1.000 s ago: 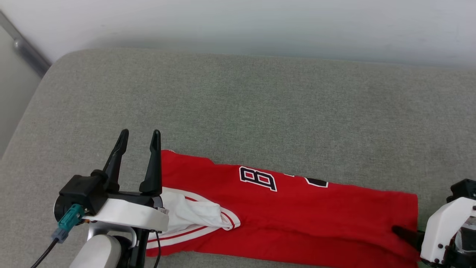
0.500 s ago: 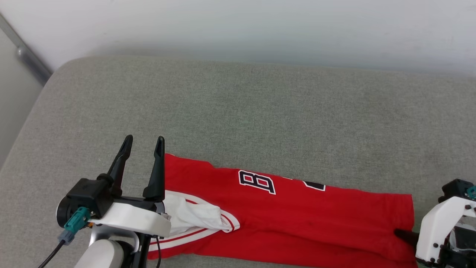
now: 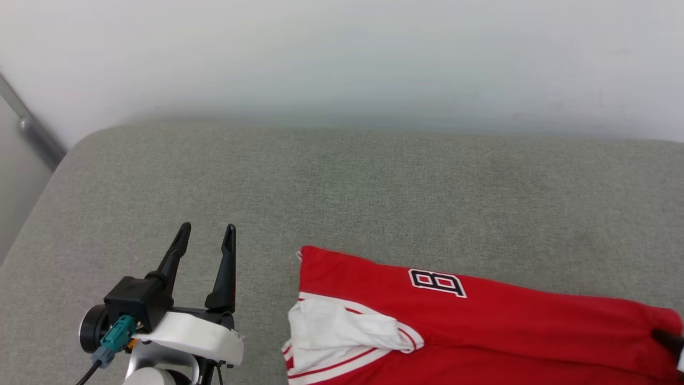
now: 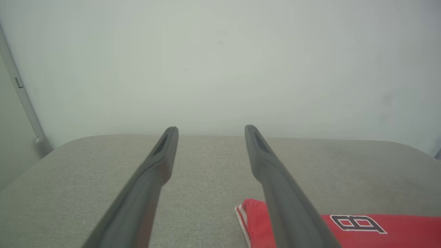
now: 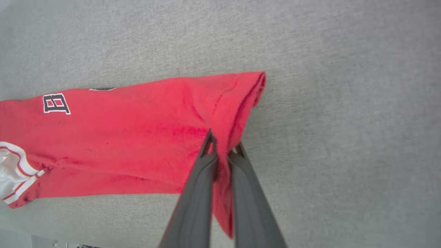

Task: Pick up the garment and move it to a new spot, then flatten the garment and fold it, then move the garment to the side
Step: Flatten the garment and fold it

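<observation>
Garment (image 5: 137, 137) is pinched at one short end by the R gripper (image 5: 224, 144): fingers nearly closed w/ a fold of red fabric between the tips, so it has hold of what is likely the hem end. Cloth bunches and lifts a bit at the pinch. The rest lies flat-ish on the grey cushion (image 3: 374, 187), folded lengthwise into a long strip across the front of the seat. Reads as a drag grip: one end held low so the strip can slide sideways w/o unfolding. Prob the move-to-side step, fold looks done. At the strip's other end a white sleeve (image 3: 336, 331) w/ striped trim lies on top, rumpled, w/ the "B" lettering (image 3: 437, 282) face up beside it. L gripper (image 3: 207, 229) is off to the side of that end, not touching it, fingers spread wide w/ nothing between them, above the cushion and pointing toward the wall (image 3: 342, 53). Presumably parked clear so it doesn't snag the cloth. Risk imo: single-point grip, so the loose sleeve could trail or pull the fold open. Metal rail (image 3: 32, 133) sits by the cushion's left corner, well away.
</observation>
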Tool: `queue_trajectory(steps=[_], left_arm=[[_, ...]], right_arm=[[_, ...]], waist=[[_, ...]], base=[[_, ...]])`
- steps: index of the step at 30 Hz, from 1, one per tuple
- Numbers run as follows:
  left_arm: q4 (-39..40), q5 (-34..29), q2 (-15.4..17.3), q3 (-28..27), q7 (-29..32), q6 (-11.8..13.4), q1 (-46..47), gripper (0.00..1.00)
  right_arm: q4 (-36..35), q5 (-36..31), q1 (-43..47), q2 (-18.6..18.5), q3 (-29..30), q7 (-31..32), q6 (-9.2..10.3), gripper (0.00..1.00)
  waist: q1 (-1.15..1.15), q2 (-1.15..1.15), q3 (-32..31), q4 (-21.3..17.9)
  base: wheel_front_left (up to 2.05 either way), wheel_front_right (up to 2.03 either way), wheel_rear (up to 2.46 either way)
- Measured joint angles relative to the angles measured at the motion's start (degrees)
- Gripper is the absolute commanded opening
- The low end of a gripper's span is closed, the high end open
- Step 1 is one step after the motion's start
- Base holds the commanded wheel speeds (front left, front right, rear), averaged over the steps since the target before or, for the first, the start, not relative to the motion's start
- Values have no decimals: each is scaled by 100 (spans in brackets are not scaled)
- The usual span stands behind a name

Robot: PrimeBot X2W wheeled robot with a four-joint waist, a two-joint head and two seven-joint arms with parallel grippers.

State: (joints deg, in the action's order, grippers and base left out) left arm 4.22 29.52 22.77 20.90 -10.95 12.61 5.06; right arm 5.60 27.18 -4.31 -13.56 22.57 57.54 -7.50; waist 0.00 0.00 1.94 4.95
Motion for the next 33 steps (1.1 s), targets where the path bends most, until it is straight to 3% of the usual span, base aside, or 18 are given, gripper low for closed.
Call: queue_trajectory(steps=[4,11,17,21,25,26,33], left_arm=[[38,1,15,10,30,23,-18,100],[58,9,14,54,63,51,-36,100],[29,9,8,115,90,36,-29,100],[-7,9,-1,182,124,2,4,100],[-34,9,-27,274,171,-48,90,100],[-71,8,-29,307,178,-99,150,100],[-123,10,-73,350,162,-154,321,100]], right_arm=[[-40,-22,-7,66,577,124,0,0],[-60,449,-285,835,1083,907,1,0],[377,1723,-581,1033,1139,1421,1,0],[1201,3007,-714,1056,512,1229,1,0],[1628,3794,-818,1057,-500,689,1,0],[1852,4441,-899,1058,-1541,136,1,0],[1987,5086,-1284,1060,-3249,-806,1,0]], waist=[[0,0,-35,-63],[0,0,-36,-111],[0,0,-83,-33],[0,0,-110,72],[0,0,-104,203],[0,0,-47,330],[0,0,195,493]], base=[[0,0,0],[0,0,0],[0,0,0],[0,0,0],[0,0,0],[0,0,0],[0,0,0]])
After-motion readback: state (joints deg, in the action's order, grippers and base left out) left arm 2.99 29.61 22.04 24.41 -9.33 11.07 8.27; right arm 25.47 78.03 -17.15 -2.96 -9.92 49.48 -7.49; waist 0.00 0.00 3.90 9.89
